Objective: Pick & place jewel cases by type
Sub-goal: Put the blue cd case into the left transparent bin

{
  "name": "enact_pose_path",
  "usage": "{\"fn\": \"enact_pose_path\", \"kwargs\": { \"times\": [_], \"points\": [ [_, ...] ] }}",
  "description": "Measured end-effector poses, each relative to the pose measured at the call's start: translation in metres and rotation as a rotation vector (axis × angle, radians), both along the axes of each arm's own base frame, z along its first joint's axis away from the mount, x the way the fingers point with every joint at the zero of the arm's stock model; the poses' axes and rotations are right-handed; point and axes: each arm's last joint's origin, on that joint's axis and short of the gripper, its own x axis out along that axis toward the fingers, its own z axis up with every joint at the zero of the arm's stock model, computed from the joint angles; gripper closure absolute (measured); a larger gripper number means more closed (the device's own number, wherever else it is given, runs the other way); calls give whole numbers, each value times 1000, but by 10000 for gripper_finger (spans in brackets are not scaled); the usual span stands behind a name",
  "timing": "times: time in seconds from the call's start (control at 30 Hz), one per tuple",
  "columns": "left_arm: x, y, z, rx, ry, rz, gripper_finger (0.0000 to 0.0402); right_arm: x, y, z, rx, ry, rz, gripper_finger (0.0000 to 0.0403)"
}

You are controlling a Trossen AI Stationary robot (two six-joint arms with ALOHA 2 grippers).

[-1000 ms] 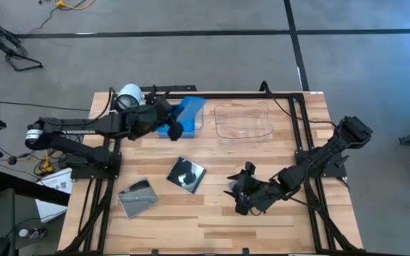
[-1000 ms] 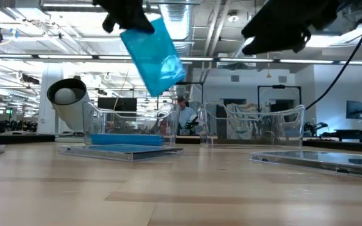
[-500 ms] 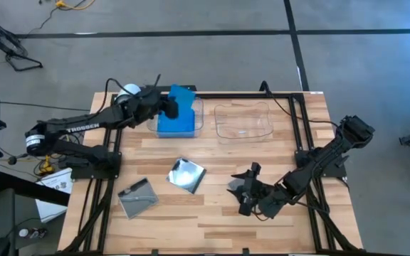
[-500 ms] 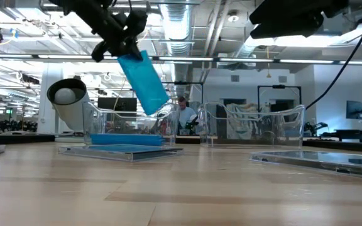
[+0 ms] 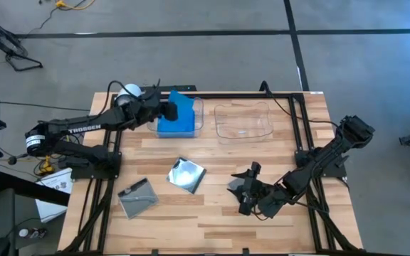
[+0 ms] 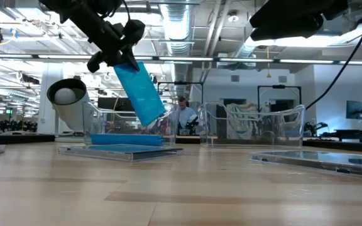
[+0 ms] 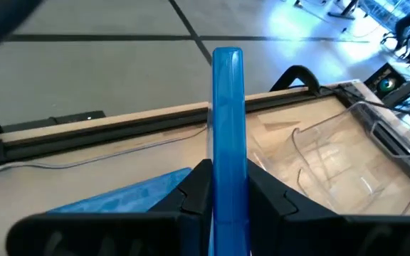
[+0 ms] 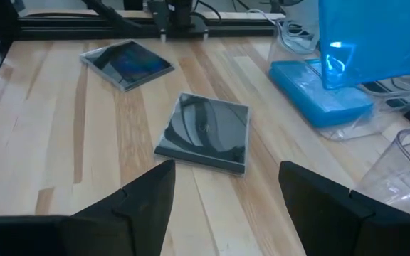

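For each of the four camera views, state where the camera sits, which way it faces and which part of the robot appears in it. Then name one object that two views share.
High view: overhead, facing straight down; both arms, the table.
Low view: table height, facing level into the room; the left gripper holding the blue case over the left tray.
Left wrist view: on the left arm, facing past its fingers clamped on the blue case's edge.
Right wrist view: on the right arm, facing across the table; the open right gripper, two clear cases.
Shared: the blue case, in low and left wrist views.
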Motion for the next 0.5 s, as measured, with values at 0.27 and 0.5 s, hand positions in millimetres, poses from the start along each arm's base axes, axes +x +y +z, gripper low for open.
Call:
{"fn": "enact_pose_path", "kwargs": {
  "times": [0.27,0.5],
  "points": [
    [-1,-1,-4,-30,-6,10,354,0,0,0,1,0,0,158],
    [2,1,-11,-61,17,24,354,0,0,0,2,-2,0,158]
  ]
}}
